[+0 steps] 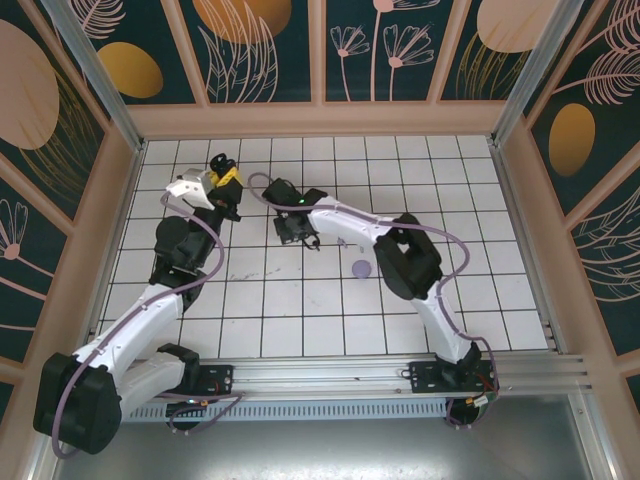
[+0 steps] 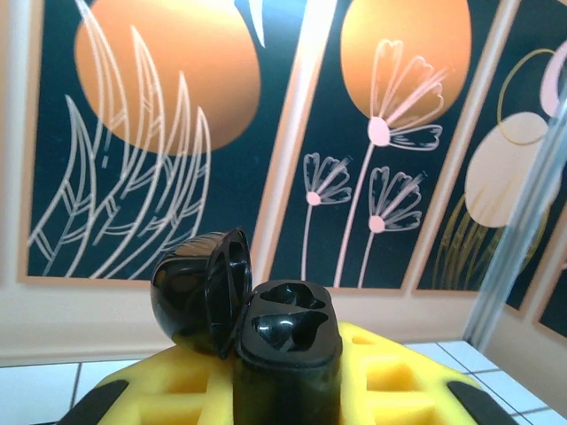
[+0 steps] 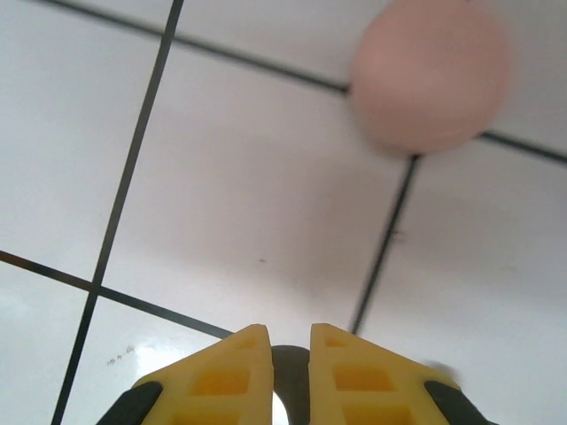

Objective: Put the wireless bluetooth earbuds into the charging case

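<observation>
My left gripper (image 1: 226, 172) is raised over the far left of the table, shut on a black charging case (image 2: 288, 341). The case stands upright between the yellow fingers (image 2: 403, 376). Its lid (image 2: 199, 288) is swung open to the left, and both wells are empty. My right gripper (image 3: 290, 341) points down, close above the white tiles near the table's middle (image 1: 297, 236). Its yellow fingers are nearly together over a small dark rounded piece (image 3: 292, 376), apparently a black earbud. Other earbuds, apparently lavender, lie on the tiles beside the right forearm.
A blurred pinkish round case (image 3: 431, 75) lies on a grid line just ahead of the right gripper. A lavender disc-like case (image 1: 361, 268) rests on the tiles beside the right forearm. Patterned walls enclose the table (image 1: 300, 310) on three sides.
</observation>
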Action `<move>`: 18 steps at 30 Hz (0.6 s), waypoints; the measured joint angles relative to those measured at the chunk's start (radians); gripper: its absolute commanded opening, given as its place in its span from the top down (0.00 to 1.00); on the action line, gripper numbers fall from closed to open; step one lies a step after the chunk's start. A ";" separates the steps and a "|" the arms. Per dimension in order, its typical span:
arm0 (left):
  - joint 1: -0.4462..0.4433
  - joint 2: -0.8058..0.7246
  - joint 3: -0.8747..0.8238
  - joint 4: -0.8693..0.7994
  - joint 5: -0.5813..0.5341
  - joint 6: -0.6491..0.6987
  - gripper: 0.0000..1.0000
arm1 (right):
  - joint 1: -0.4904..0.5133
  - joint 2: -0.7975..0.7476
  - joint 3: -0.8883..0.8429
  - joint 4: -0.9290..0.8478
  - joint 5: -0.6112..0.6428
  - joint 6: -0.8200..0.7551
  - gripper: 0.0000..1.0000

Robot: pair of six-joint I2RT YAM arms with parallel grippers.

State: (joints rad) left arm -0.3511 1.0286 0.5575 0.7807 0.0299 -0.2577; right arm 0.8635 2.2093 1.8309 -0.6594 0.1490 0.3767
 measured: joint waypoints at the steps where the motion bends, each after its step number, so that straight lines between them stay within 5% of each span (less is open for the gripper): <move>1: 0.000 0.004 0.001 0.000 0.023 0.007 1.00 | -0.013 -0.035 -0.016 0.009 0.000 0.000 0.86; 10: 0.000 0.041 -0.057 0.178 0.233 0.085 1.00 | -0.113 -0.280 -0.099 0.083 0.001 -0.019 0.87; 18: -0.045 0.143 -0.135 0.343 0.313 0.179 1.00 | -0.166 -0.423 -0.187 0.122 0.000 -0.059 0.88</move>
State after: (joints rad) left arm -0.3962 1.1721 0.4221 1.1240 0.3428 -0.0792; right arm 0.6979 1.7863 1.6444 -0.5377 0.1493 0.3176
